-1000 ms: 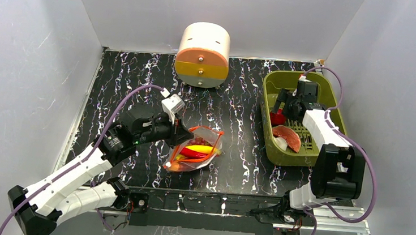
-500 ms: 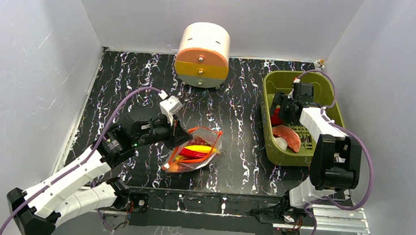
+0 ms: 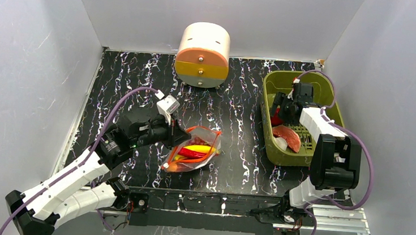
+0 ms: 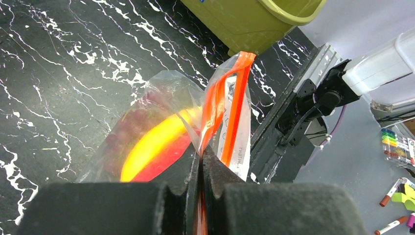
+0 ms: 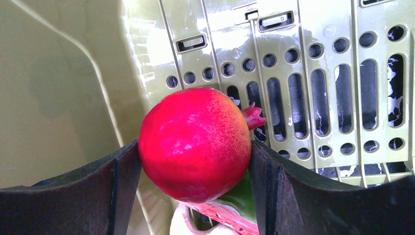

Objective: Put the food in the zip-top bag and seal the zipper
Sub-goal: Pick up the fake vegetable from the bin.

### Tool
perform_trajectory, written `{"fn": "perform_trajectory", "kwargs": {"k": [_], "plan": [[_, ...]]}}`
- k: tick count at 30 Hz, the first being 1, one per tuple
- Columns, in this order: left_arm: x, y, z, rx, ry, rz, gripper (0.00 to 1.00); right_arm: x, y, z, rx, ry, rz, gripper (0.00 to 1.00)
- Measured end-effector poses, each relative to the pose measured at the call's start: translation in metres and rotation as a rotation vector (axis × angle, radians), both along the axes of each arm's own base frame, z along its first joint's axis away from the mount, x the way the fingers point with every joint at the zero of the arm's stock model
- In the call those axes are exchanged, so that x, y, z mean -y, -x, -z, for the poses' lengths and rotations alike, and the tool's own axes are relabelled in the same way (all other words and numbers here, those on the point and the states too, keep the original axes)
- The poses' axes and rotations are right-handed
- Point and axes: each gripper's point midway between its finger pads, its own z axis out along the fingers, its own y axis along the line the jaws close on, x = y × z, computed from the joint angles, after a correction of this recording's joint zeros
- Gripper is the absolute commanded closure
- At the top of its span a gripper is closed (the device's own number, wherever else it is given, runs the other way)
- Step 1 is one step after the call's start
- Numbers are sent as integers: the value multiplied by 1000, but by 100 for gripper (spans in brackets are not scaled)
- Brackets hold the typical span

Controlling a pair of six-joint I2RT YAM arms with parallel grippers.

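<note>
The clear zip-top bag point(image 3: 195, 150) lies near the front middle of the table. It holds a yellow banana point(image 4: 151, 147) and a red chili point(image 4: 164, 165). My left gripper point(image 4: 201, 152) is shut on the bag's mouth at the orange-red zipper point(image 4: 234, 98) and lifts that edge. Inside the olive-green bin point(image 3: 265, 135), my right gripper point(image 5: 195, 147) has a finger pressed to each side of the red round fruit point(image 5: 195, 139). A pinkish slice point(image 3: 287, 137) with a green rind lies just below the fruit.
A round cream, orange and yellow container point(image 3: 202, 54) stands at the back middle. The bin's slotted floor point(image 5: 293, 73) and smooth side wall point(image 5: 58, 88) surround my right gripper. White walls close in the dark marbled table point(image 3: 129, 82).
My right gripper has moved a little farther into the bin and its fingers have closed in onto the red fruit. My left arm has stayed almost in place, still holding the bag's edge.
</note>
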Motion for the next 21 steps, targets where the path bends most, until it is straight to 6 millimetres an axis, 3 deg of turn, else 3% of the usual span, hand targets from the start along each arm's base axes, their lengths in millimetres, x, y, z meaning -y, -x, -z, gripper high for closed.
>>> {"fn": "perform_trajectory", "kwargs": {"k": [11, 17, 21], "plan": [[-3, 0, -1, 6, -5, -11, 100, 8, 6, -13, 13, 37, 31, 51], [-4, 0, -1, 12, -8, -9, 100, 17, 12, -49, 96, 78, 67, 52], [-2, -1, -1, 14, -6, -8, 100, 20, 20, -87, 173, 95, 83, 52]]}}
